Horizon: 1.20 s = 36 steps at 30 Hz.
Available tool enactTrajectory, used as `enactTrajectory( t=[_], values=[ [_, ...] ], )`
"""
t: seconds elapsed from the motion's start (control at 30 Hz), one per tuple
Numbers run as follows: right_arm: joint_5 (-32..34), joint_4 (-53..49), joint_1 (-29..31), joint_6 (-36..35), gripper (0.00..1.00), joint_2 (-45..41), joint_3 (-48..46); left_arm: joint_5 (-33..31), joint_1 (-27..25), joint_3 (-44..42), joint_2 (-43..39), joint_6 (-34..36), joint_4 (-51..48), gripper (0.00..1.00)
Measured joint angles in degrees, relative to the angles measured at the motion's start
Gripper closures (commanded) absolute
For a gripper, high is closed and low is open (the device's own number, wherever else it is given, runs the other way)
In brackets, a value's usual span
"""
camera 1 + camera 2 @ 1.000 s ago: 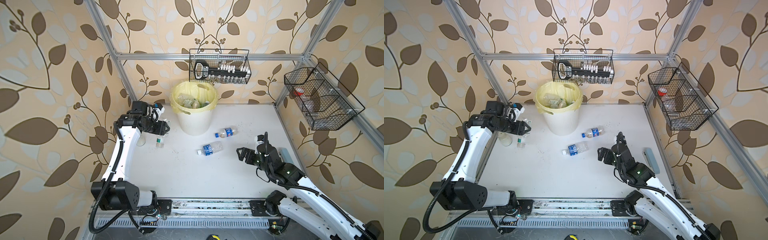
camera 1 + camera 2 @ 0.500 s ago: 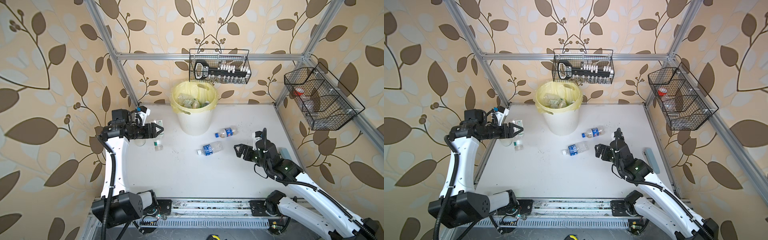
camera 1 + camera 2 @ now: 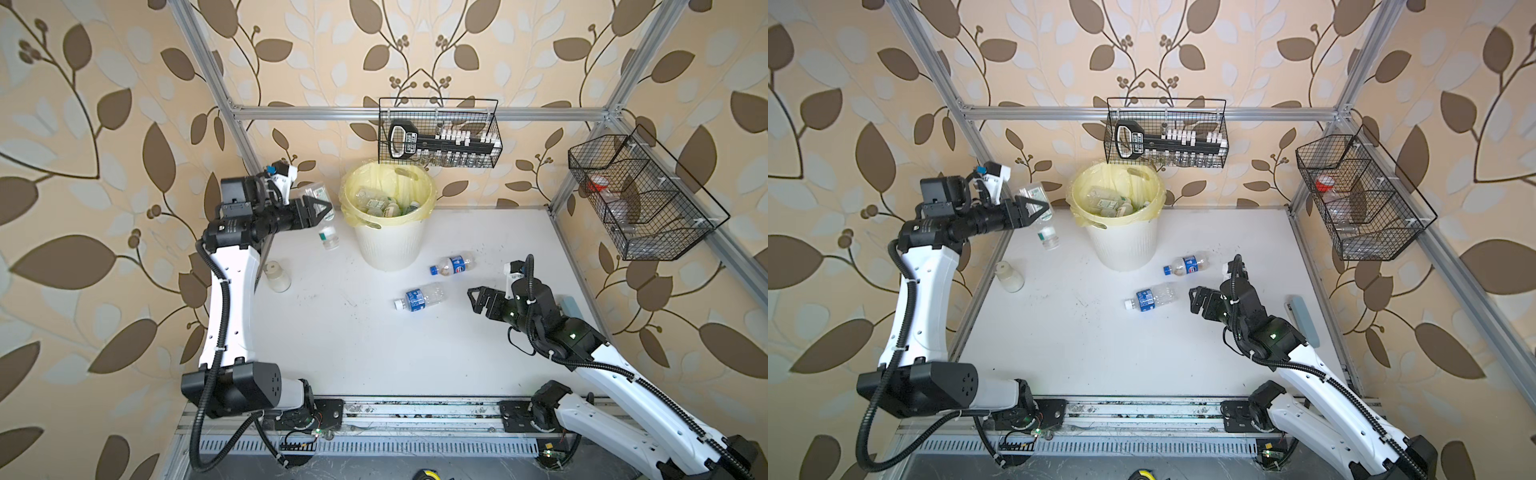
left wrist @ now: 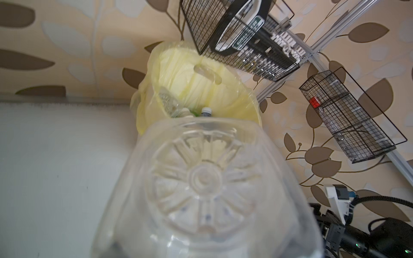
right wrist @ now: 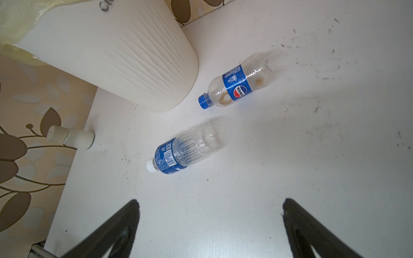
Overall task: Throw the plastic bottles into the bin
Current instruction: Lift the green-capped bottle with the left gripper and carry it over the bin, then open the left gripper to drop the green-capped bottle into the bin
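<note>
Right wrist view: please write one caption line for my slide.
Open right claw faces blue-capped bottle and white-capped bottle lying near the bin.

Robot lab test cell: aluminium extrusion frame (image 3: pixel 415 113) skinned with leaf-print wallpaper (image 3: pixel 104 124), white tabletop (image 3: pixel 374 340), left arm (image 3: pixel 230 299) and right arm (image 3: pixel 623 380) bolted to a slotted front rail (image 3: pixel 415 409), black wire baskets (image 3: pixel 465 120) hung off the frame.

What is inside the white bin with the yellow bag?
Inside the bin, several clear plastic bottles lie in a heap within the yellow bag. Some have green-and-white labels. What lies under the top bottles, and the bin's bottom, is covered.
</note>
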Motion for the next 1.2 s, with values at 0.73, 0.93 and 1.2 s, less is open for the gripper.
enactTrajectory(
  t=[0.73,0.93,1.2],
  values=[
    [2.25,-2.54,0.0,0.28,0.0,-3.96,2.16,-20.57,-12.96,21.05,8.35,0.96,1.49,0.01],
    [3.37,-2.91,0.0,2.19,0.0,-1.95,0.33,-21.33,-12.98,7.17,-4.98,5.16,1.86,0.01],
    [5.51,-3.48,-0.02,6.05,0.0,-1.95,0.33,-20.22,-12.98,-7.85,-8.48,9.01,0.87,0.01]
  ],
)
